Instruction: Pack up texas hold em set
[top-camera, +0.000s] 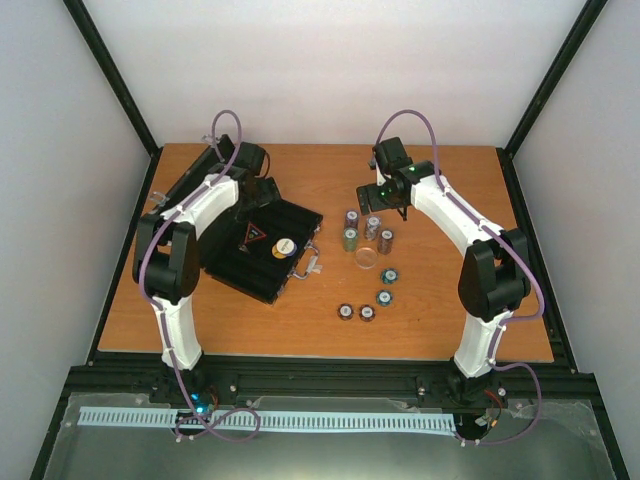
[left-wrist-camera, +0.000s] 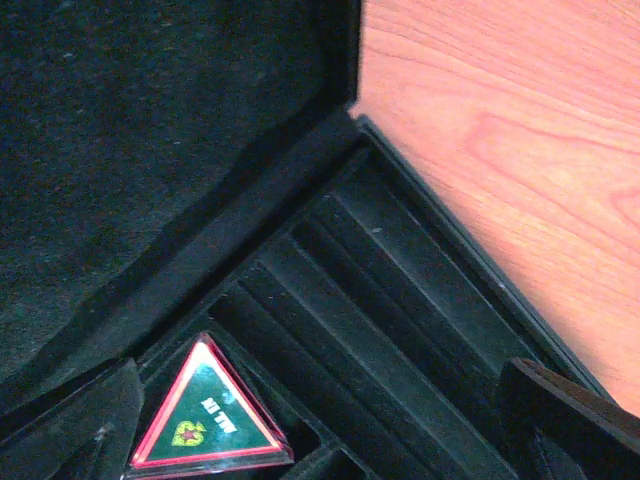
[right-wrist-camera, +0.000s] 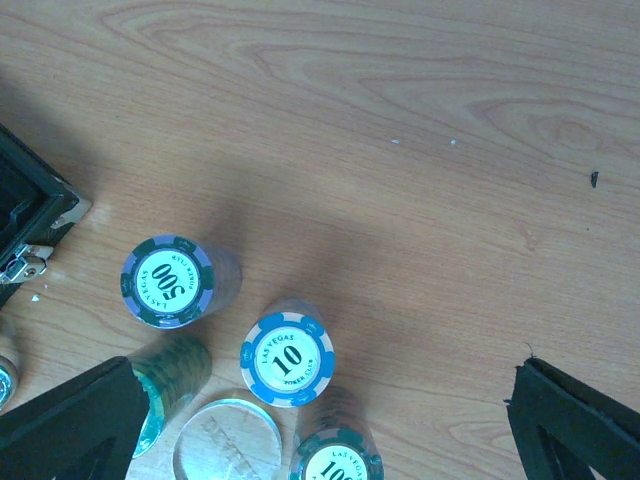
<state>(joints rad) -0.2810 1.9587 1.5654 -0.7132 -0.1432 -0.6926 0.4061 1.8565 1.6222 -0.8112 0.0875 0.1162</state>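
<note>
- Noting near edge first: loose chips (top-camera: 345, 312) lie flat on the tabletop (top-camera: 450, 330), right of the open case (top-camera: 235, 265).
- Handling?
- Probably hard, slick, light. The chip stacks (top-camera: 351, 220) behind could topple, so pinch low across the striped sides. Right fingers (right-wrist-camera: 70, 425) hang spread above them, empty.
- Left?
- Left fingers (left-wrist-camera: 565, 420) spread too, over the case; triangular token (left-wrist-camera: 205, 425) lies inside, beside one finger.

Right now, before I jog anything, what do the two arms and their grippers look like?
Both the left arm and right arm have white shells with black joints; a purple cable loops along each. Small green lights show near the right wrist. The left gripper and right gripper have black, wedge-shaped fingers.
</note>
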